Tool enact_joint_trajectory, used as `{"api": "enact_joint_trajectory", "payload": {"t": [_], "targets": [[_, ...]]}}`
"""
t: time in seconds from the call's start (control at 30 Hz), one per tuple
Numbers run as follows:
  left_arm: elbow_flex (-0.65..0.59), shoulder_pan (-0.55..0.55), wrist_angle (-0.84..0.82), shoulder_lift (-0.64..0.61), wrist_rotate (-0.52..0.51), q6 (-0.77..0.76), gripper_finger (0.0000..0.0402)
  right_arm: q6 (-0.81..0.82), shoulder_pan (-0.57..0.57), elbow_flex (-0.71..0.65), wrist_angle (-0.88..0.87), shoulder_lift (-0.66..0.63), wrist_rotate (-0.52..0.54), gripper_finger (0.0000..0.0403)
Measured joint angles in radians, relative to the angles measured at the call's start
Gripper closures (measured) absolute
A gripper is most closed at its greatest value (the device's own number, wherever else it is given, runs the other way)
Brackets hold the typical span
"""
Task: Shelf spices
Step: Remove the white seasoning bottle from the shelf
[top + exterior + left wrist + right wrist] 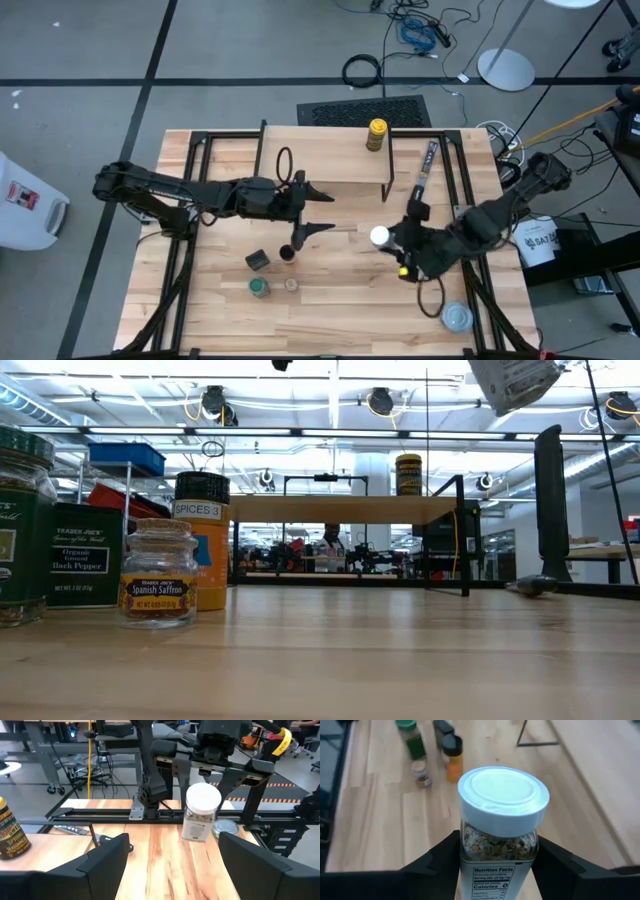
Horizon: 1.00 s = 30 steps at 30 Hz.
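Note:
A white-lidded spice jar point(500, 820) with flecked seasoning hangs above the table's middle right, with my right gripper point(392, 245) shut on it. My left gripper point(320, 210) stands open left of the jar, pointing at it point(202, 817), with nothing between its fingers. A yellow-lidded jar point(377, 134) stands on the shelf point(340, 510) at the far middle. Near the front left stand a dark square tin point(258, 260), an orange jar point(287, 252), a green-lidded jar point(259, 288) and a small clear jar point(291, 285). My right gripper pinches the jar's glass body just below the white lid point(470, 845) between its two fingers, one on each side. The fingers come slanting down from the table's right side. The jar stays roughly upright, lid up, lifted clear of the table.
A long knife-like tool with a black handle lies right of the shelf. A flat round silver tin point(457, 317) sits near the front right corner. Black frame rails point(185, 200) run along the table's left and right sides. Bare wood lies between the two grippers and the shelf.

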Motion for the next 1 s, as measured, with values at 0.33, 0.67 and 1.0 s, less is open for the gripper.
{"api": "enact_joint_trajectory", "payload": {"t": [0.33, 0.67, 1.0], "targets": [[0.000, -0.011, -0.009, -0.014, -0.009, 0.001, 0.0084, 0.055, 0.072, -0.293, 0.321, 0.000, 0.205, 0.0208], [0.000, -0.012, -0.005, -0.016, -0.020, 0.007, 0.0084, -0.096, -0.044, -0.610, 0.912, 0.000, 0.195, 0.0205], [0.000, -0.012, -0.006, -0.016, -0.023, 0.025, 0.0084, -0.209, -0.170, -0.772, 1.274, 0.023, 0.041, 0.0205]]}}
